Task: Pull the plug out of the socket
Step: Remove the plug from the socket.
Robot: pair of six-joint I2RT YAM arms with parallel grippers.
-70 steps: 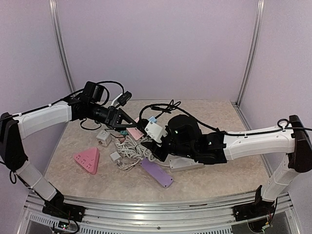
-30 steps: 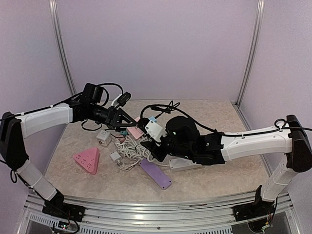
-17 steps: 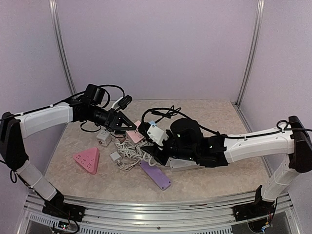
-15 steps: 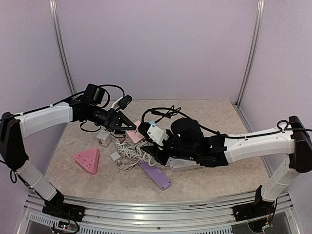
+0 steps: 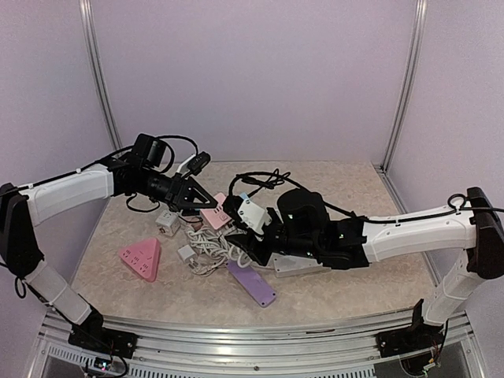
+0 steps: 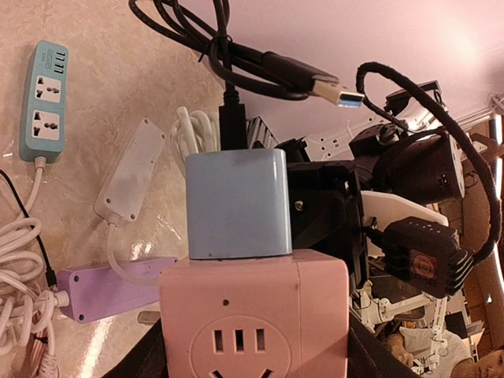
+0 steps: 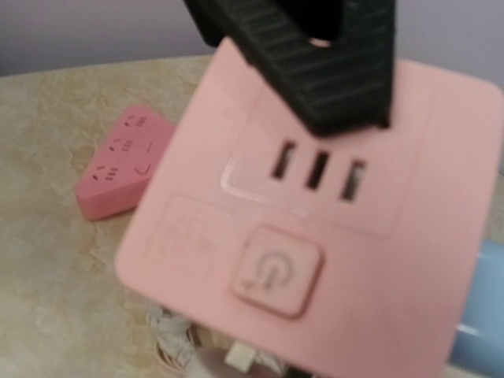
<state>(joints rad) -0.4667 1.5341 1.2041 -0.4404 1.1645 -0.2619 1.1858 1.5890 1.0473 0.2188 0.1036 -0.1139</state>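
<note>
From the top camera, you had the left gripper (image 5: pixel 197 200) closed on the pink cube socket (image 5: pixel 213 216), apparently raised over the white cords (image 5: pixel 206 246), with the pink triangular strip (image 5: pixel 142 258) and the purple strip (image 5: pixel 253 282) lying on the table (image 5: pixel 354 291) near it. The blue plug (image 5: pixel 245 194) sat on the cube's side facing the right gripper (image 5: pixel 239 211), which was just beside it. Whether those jaws had closed on the plug I could not tell.

In the left wrist view, your fingers (image 6: pixel 150 358) clamped the cube from both sides. The plug was fully seated, flush against the cube's upper face, with a black cable (image 6: pixel 228 118) leaving its far end. The right gripper's dark body stood just behind the plug, its opening hidden.

In the right wrist view, a blurred pink face with three slots filled the frame. A black ribbed finger (image 7: pixel 315 63) pressed on it, and I could not tell whose. Only a sliver of the plug showed at the right edge.

I judged the plug a light, rigid, smooth block, probably held firmly by its prongs. You would do best to pinch its flat sides close to the cube, not the soft cable, and pull straight, since smooth plastic could slip
</note>
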